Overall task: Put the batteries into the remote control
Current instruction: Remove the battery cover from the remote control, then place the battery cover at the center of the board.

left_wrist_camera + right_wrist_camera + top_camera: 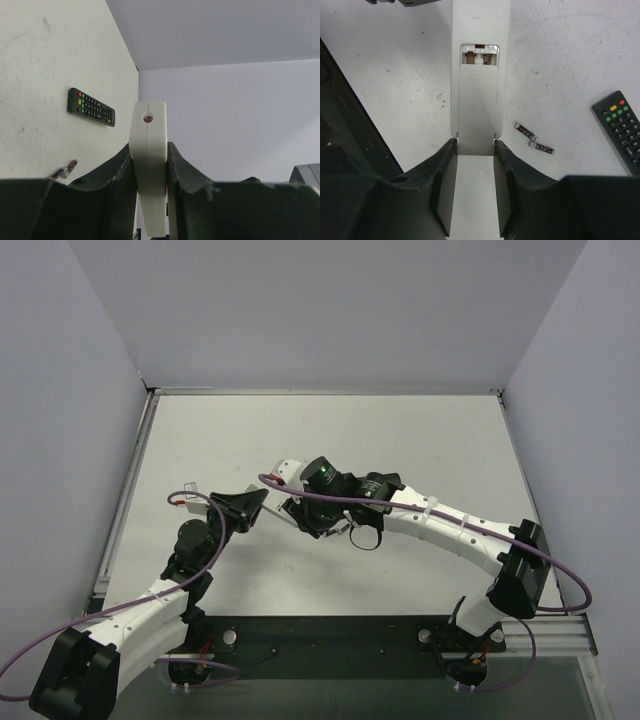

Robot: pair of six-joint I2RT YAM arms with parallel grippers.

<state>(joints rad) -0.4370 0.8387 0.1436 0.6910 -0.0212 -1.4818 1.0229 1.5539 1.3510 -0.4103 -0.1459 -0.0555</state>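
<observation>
Top external: both arms are reached in to the middle of the tabletop (pixel 400 430), with the left gripper (pixel 248 502) and right gripper (pixel 300 512) brought close together, facing each other. The remote control (pixel 147 125) is mostly hidden between them in this view and cannot be made out clearly.

Left wrist: the remote control is seen edge-on, lifted off the tabletop and clamped between the left gripper's two fingers, which are closed tight against its flat faces. The batteries (pixel 64 171) are seen lying on the tabletop, untouched, well apart from the gripper. A black remote (pixel 91 106) is lying farther off.

Right wrist: the back of the remote control is shown. The battery cover (pixel 477 100) has been slid partway down, so the top of the battery compartment (pixel 479 56) is exposed and a spring contact can be seen. The right gripper is narrowed onto the lower end of the cover, one finger on each side edge, and appears to be touching both. Both batteries are lying side by side on the tabletop to the right, near the black remote and apart from it.

Step judged in hand: opening the compartment, early in the task, with no battery loaded. Next, the cover should be drawn fully off along its slide and set aside while the remote control is held steady. A battery must then be picked up and seated against the spring.
</observation>
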